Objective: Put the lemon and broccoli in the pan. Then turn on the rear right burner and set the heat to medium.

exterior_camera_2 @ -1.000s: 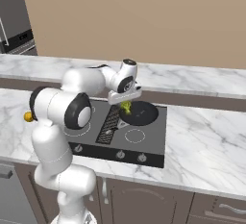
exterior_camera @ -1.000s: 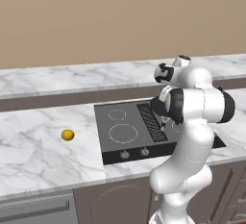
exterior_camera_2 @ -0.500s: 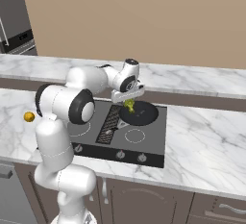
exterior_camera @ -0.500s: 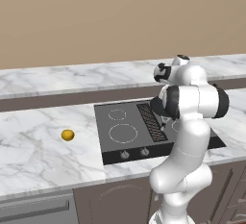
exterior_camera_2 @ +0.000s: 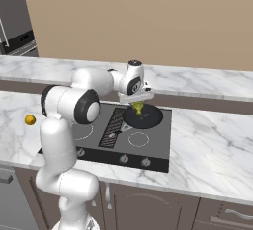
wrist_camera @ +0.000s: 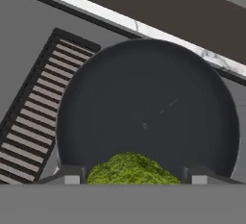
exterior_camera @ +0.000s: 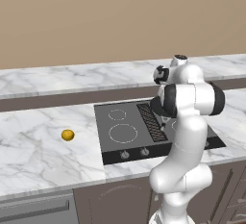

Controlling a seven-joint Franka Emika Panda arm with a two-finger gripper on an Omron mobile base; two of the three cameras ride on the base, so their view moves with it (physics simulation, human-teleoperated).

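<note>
Little has shifted over the last second: the arm has moved a touch further over the pan, while the fingers stay clamped on the broccoli, head down, directly above the pan on the rear right burner. Holding it over the pan's middle means a release should drop it inside the rim. Well apart on the tabletop, left of the cooktop, the lemon waits untouched.

One lemon, one broccoli, one pan, four stove knobs.
</note>
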